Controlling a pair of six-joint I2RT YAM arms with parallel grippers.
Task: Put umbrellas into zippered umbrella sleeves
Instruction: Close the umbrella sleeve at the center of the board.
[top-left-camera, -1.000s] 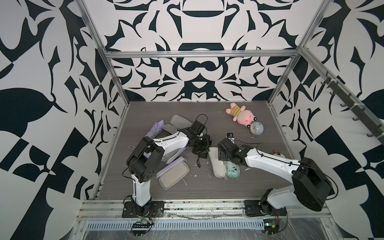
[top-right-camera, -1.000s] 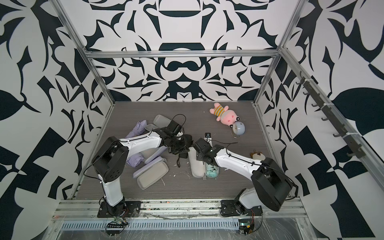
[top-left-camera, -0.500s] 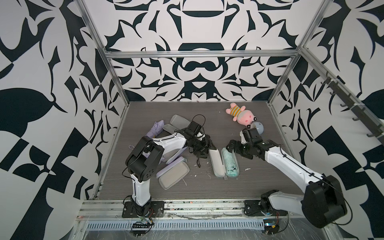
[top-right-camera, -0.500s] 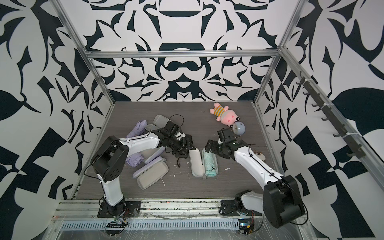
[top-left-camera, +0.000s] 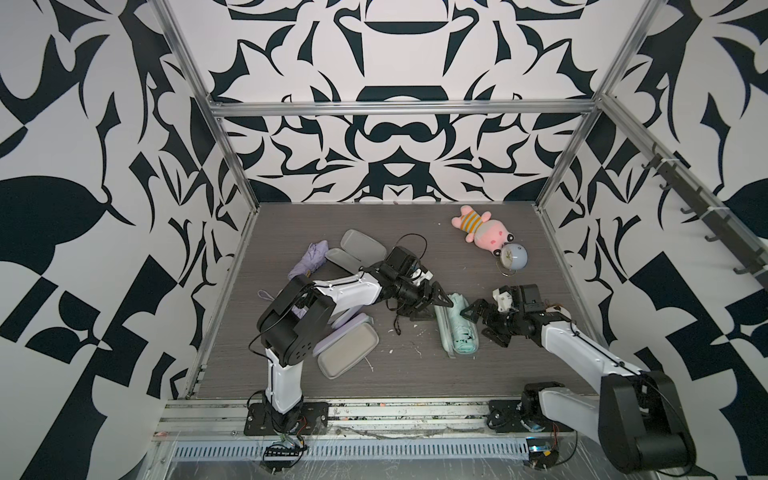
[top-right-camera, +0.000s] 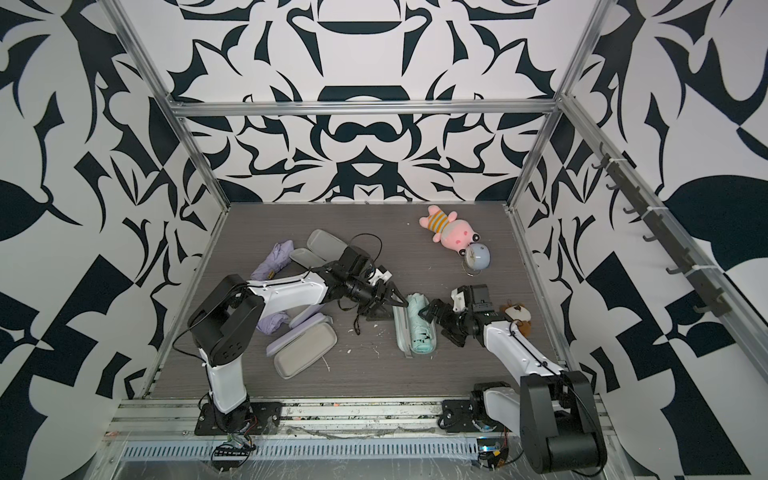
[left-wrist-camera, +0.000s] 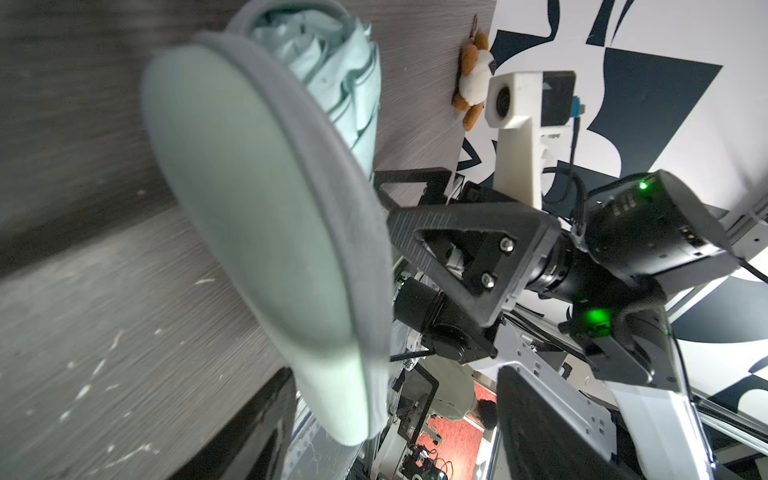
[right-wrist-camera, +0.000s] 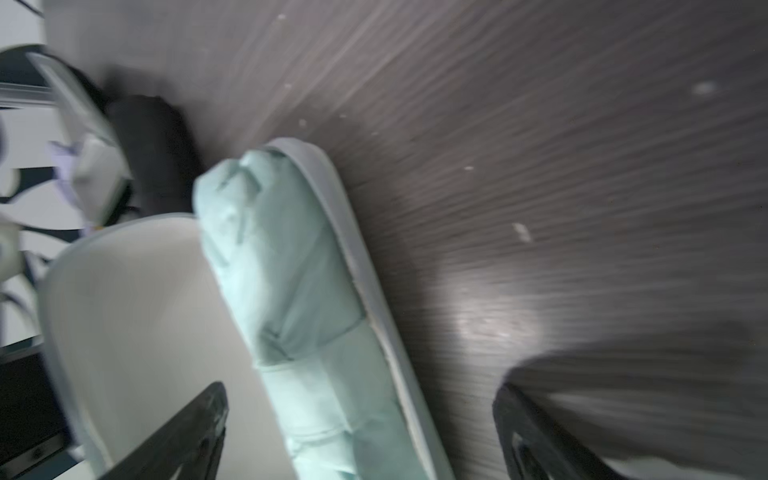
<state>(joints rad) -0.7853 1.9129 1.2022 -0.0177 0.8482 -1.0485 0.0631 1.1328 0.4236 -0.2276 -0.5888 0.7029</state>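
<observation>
Flanking one case: left gripper (top-left-camera: 441, 300), clenched a second ago, and right gripper (top-left-camera: 473, 322), held low, both spread empty; mint-green folded fabric umbrella (top-left-camera: 462, 332) lying inside mint-green oblong hard-shell zip sleeve (top-left-camera: 444, 336), lid half-raised, zipping judged next

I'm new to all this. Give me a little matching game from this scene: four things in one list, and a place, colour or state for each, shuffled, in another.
1. mint green umbrella
2. pink plush toy
3. right gripper
4. smaller plush toy

A. jaws wide open
B. brown and white
C. lying in the open mint case
D. beside the round clock

Pairs: 1-C, 2-D, 3-A, 4-B.
</observation>
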